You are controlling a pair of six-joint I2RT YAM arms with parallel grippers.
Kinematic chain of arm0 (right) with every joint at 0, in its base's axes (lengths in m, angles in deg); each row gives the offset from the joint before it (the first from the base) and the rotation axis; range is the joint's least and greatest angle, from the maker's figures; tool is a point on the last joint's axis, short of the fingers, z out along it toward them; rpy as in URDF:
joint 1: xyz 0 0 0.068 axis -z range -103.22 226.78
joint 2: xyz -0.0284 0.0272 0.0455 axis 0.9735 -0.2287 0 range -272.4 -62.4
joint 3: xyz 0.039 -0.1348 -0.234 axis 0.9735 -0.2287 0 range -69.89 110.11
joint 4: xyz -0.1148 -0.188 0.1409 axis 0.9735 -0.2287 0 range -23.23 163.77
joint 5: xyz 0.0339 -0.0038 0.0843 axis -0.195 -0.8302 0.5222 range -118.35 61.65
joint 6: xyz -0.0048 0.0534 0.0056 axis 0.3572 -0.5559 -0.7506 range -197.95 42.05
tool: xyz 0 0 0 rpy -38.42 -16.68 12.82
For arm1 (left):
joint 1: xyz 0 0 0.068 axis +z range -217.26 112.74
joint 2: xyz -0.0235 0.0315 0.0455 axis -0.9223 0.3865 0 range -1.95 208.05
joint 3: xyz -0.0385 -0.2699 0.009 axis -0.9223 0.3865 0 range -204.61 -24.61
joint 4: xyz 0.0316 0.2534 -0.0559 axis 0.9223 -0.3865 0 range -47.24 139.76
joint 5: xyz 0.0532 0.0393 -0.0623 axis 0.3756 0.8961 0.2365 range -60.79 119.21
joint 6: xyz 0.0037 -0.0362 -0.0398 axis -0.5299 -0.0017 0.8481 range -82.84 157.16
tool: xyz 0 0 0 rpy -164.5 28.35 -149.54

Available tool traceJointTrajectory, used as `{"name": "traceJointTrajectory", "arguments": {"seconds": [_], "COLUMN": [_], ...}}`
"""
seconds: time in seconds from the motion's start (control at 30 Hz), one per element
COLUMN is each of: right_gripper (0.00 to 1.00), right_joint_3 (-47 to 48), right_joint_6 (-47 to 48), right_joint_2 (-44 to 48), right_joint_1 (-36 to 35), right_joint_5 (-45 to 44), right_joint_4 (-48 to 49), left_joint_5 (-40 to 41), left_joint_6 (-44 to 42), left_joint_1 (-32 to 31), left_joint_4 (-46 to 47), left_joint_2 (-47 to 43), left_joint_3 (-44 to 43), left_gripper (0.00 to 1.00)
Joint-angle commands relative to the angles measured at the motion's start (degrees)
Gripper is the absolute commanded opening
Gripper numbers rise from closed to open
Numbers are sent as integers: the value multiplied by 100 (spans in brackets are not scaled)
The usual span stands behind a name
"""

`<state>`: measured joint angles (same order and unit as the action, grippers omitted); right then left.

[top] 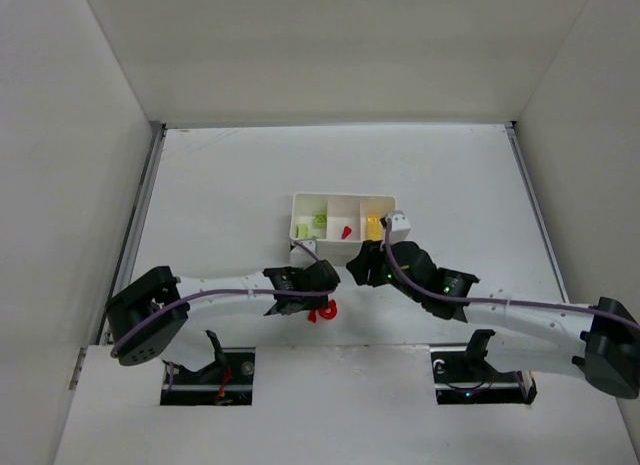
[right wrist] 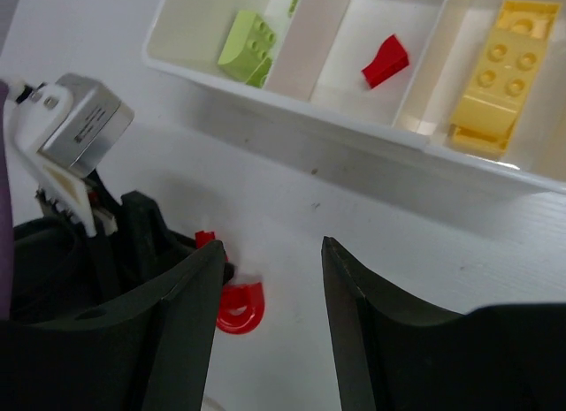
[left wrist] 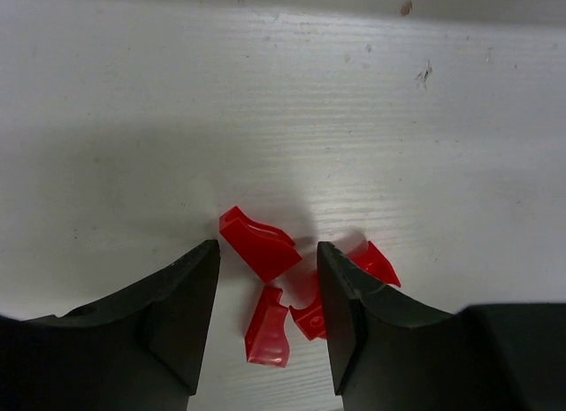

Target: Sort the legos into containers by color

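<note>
The left gripper (left wrist: 267, 256) covers parts of two red legos (left wrist: 376, 262); the tray (right wrist: 292, 110) is cropped at its far side

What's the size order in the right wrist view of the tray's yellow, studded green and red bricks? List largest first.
1. yellow brick
2. green brick
3. red brick
All lie at similar distance, so the order holds.

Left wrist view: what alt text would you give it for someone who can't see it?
The left end effector, its two dark fingers spread open, hangs close above a small cluster of red legos lying on a white table. One wedge-shaped piece lies in the gap between the fingertips; the rest sit close by.
</note>
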<state>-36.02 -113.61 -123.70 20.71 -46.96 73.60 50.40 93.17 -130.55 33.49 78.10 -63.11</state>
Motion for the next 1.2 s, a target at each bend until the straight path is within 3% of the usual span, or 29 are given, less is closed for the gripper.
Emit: {"name": "traceJointTrajectory", "arguments": {"seconds": [0.0, 0.33, 0.8, 1.0, 1.17], "right_gripper": [54, 54, 54, 55, 55], "right_joint_3": [-29, -73, -231, -293, -433], "right_joint_6": [-143, -213, -178, -117, -143], "right_joint_2": [30, 100, 697, 830, 891], "right_joint_1": [-250, -356, -145, 83, 154], "right_joint_5": [95, 103, 103, 147, 182], "right_joint_4": [491, 491, 280, 192, 166], "left_joint_5": [781, 870, 860, 1132, 1422], "left_joint_6": [1685, 1729, 1589, 1168, 527], "left_joint_1": [49, 172, 102, 269, 453], "left_joint_4": [-465, -87, -148, -271, -631], "left_joint_2": [-103, -95, -77, -1050, -1887], "left_joint_3": [27, 282, 264, 247, -367], "left_gripper": [45, 46, 21, 19, 19]}}
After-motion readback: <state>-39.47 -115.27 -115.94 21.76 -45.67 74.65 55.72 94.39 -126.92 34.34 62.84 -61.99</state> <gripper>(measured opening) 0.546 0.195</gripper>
